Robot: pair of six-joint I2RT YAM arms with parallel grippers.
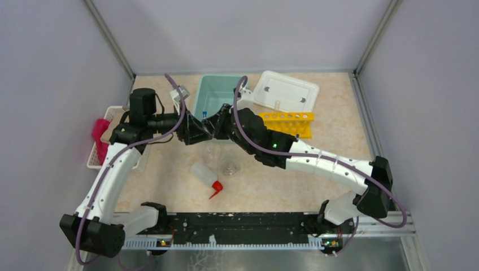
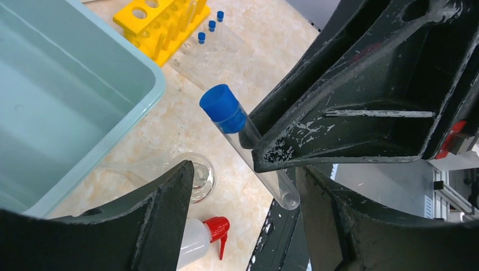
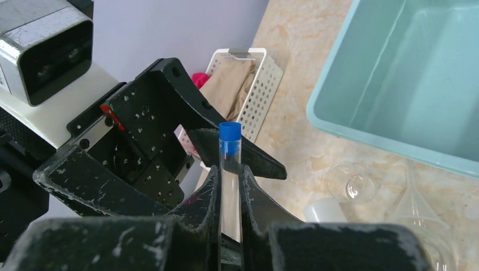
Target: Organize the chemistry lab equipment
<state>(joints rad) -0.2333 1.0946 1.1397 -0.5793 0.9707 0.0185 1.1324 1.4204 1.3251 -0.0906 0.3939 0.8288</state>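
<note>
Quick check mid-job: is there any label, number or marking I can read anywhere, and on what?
No readable text anywhere.
The blue-capped tube, squeeze bottle, yellow rack and teal bin: no print seen.
The glass flask: too small to tell any marks.

A robot lab cell: grey panels enclose a marbled table holding a tube rack.

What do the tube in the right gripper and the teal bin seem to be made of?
Tube: clear and glossy, you see through it; glass or hard plastic, I cannot tell which. Its cap: opaque blue, likely plastic. Teal bin: smooth, slightly shiny, rounded moulded rim, likely plastic.
</note>
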